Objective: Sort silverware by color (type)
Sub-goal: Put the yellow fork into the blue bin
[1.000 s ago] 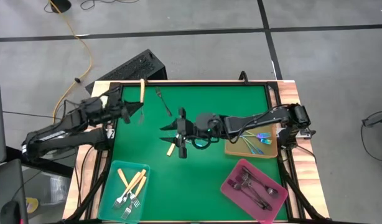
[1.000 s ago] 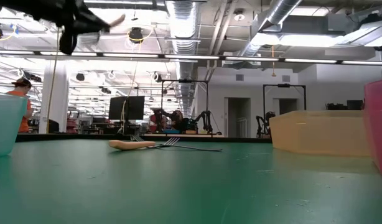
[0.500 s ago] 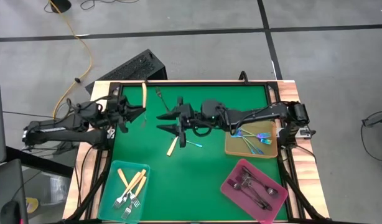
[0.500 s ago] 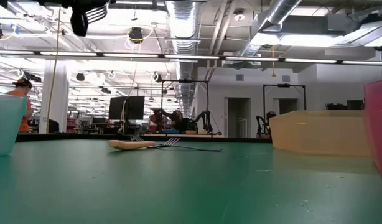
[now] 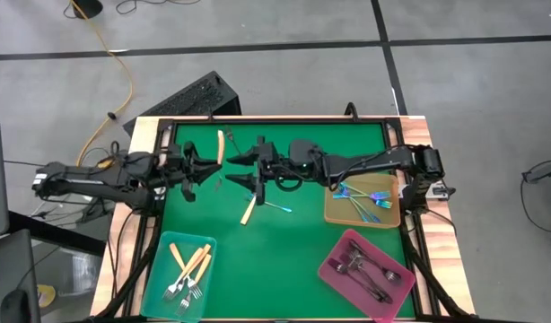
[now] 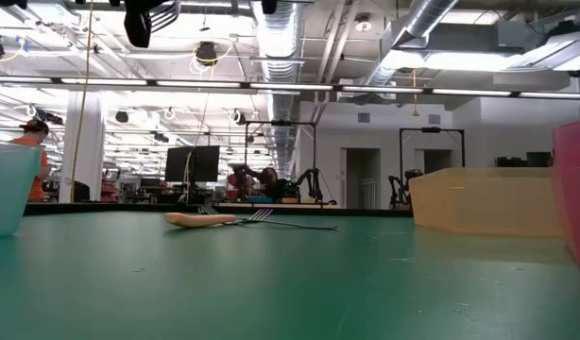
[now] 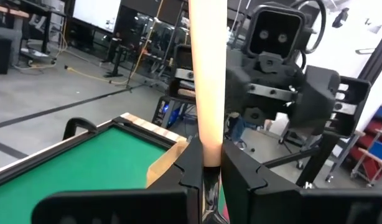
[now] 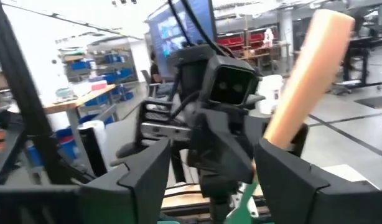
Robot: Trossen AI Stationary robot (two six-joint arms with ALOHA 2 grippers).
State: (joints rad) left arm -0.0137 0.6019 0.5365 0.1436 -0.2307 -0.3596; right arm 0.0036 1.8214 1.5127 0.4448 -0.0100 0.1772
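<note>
sorting is well along but not finished. the teal tray (image 5: 171,244) at the near left already holds several cream-handled forks (image 5: 191,266), the pink tray (image 5: 338,254) at the near right holds a pile of dark forks (image 5: 365,272), and the tan tray (image 5: 394,217) at the right edge has a few rainbow forks (image 5: 365,203) in it. left on the green table (image 5: 293,260): one cream-handled fork on the mat (image 5: 249,211) near the middle, a rainbow fork on the mat (image 5: 277,207) just beside it, and what looks like a dark fork on the mat (image 5: 218,182) by the left arm, too small to be sure. the left gripper (image 5: 200,165) is up over the far left part of the table, clenched on a held cream fork (image 5: 220,146); the left wrist view shows its cream handle (image 7: 208,74) pinched between the fingers (image 7: 191,163) and standing straight up. the right gripper (image 5: 250,168) hovers just beside it over the middle of the table, fingers (image 8: 144,180) spread wide and empty, facing the left gripper. my guess is a handover or the left arm carrying this fork to the teal tray. so four pieces or so remain: the held one plus the loose ones on the table. low view shows the loose forks lying flat at the far side.
</note>
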